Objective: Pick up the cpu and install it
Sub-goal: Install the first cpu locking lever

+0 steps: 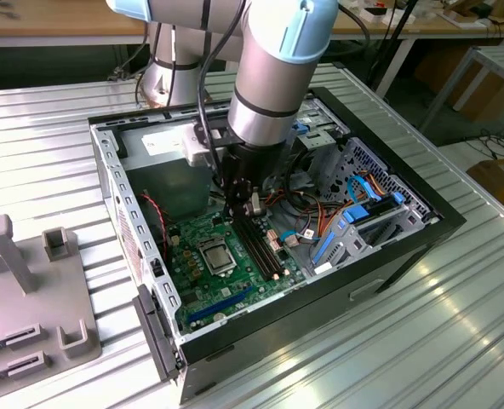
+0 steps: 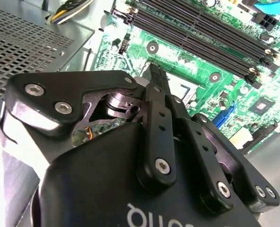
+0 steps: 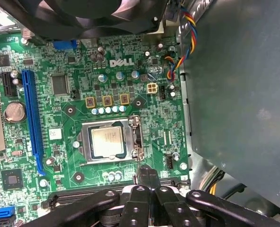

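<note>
The cpu [image 3: 108, 143] is a silver square lying flat in the socket frame [image 3: 85, 144] on the green motherboard [image 3: 74, 66]. In the exterior view the cpu [image 1: 217, 256] sits mid-board inside the open computer case [image 1: 107, 162]. My gripper [image 3: 147, 176] hangs just beside the socket, on the side with the thin metal lever [image 3: 139, 161], between the socket and the memory slots. Its fingertips are pressed together with nothing visible between them. In the second wrist view the gripper [image 2: 155, 75] points down at the board, and in the exterior view the gripper [image 1: 245, 210] is low inside the case.
Black memory slots [image 1: 260, 247] run next to the socket. A fan [image 3: 107, 16] and coloured wires [image 3: 182, 42] sit at one board edge, and a blue slot [image 3: 32, 118] at another. Drive cages with blue and orange cables [image 1: 354, 213] fill the exterior view's right. A grey fixture [image 1: 31, 281] stands outside.
</note>
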`<state>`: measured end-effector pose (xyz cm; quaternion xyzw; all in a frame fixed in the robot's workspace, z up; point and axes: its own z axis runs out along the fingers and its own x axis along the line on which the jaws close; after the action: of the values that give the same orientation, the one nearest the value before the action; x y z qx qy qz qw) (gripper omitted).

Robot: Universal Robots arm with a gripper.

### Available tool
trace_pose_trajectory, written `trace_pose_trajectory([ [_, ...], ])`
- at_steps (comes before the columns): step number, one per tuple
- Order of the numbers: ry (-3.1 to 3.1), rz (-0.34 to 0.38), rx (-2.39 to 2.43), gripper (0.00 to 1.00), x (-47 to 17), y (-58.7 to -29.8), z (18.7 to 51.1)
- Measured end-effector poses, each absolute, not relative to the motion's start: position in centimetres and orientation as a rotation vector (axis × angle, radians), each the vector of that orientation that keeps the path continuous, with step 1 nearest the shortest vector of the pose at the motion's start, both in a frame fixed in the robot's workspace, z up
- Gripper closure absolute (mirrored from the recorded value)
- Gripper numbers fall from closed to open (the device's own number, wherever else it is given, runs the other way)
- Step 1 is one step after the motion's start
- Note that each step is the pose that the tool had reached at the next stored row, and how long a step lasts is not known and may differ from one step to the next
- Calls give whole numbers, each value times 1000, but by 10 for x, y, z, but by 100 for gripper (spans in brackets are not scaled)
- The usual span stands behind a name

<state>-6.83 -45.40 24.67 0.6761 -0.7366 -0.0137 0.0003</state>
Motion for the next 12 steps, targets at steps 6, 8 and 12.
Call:
trace_pose_trajectory([
  [6,-2317,-35,2129,89,-71,-456,247],
  [8,-2317,-35,2129,89,-71,-457,247],
  [12,-2317,-35,2129,89,-71,-461,246],
])
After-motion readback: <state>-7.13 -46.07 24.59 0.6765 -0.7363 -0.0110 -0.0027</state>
